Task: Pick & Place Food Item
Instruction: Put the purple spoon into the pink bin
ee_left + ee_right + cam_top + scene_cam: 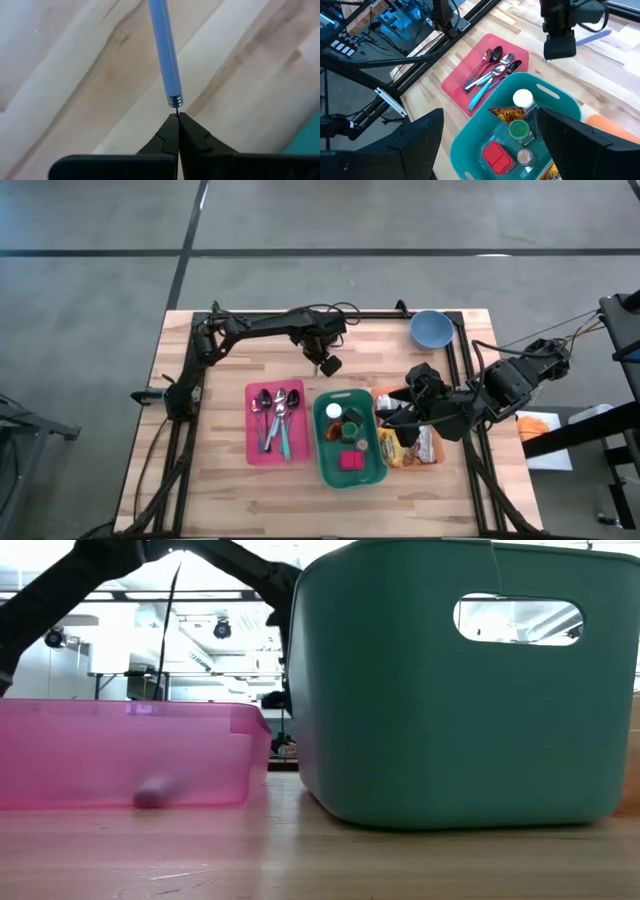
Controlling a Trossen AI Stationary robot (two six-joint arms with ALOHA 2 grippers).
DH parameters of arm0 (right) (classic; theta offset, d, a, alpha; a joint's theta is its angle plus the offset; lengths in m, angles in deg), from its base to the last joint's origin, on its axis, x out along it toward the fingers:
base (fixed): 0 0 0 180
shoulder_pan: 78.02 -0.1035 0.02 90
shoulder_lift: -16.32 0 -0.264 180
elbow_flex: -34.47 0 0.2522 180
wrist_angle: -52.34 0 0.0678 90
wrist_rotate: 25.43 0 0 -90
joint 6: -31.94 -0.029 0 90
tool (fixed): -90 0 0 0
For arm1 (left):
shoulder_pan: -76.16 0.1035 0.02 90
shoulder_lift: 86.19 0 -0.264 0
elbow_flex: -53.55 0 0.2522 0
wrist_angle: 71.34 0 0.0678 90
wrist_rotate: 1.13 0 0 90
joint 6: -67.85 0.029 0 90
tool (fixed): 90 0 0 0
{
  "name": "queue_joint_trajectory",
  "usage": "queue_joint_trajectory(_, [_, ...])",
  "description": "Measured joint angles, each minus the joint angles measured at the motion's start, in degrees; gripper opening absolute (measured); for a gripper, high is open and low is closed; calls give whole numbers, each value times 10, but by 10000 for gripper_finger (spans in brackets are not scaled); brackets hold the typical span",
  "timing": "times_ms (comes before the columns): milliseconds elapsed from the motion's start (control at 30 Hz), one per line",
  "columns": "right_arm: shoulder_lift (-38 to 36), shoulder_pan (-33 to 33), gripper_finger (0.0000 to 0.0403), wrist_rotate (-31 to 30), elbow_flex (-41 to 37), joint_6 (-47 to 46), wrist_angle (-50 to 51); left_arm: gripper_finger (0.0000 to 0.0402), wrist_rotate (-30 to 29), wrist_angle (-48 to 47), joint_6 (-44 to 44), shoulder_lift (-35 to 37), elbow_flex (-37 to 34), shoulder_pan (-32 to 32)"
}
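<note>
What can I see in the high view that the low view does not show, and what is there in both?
Only the high view shows what the containers hold: spoons in the pink tray, food items in the green bin, plus the blue bowl, the orange tray, the shut left claw and the open right claw.

Only the low view shows the room behind.

Both show the pink tray beside the green bin on the wooden table.
</note>
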State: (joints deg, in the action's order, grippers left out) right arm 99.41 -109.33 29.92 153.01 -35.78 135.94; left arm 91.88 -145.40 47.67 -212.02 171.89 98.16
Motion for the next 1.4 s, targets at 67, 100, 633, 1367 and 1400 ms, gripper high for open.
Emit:
queue_joint_trajectory(67, [0, 0, 319, 0, 0, 2, 0, 0, -1, -1, 13, 11, 0, 0])
queue_joint_trajectory(100, [0, 0, 319, 0, 0, 2, 0, 0, -2, -6, 21, 18, 0, 1])
queue_joint_trajectory(633, [0, 0, 319, 0, 0, 4, -1, 0, -39, -88, 157, 155, 1, -2])
queue_joint_trajectory(1367, [17, 0, 319, 0, 0, 8, -15, 0, -51, -196, 357, 348, -179, -59])
queue_joint_trajectory(1400, [18, 0, 319, 1, 0, 8, -15, 0, -52, -192, 363, 358, -197, -68])
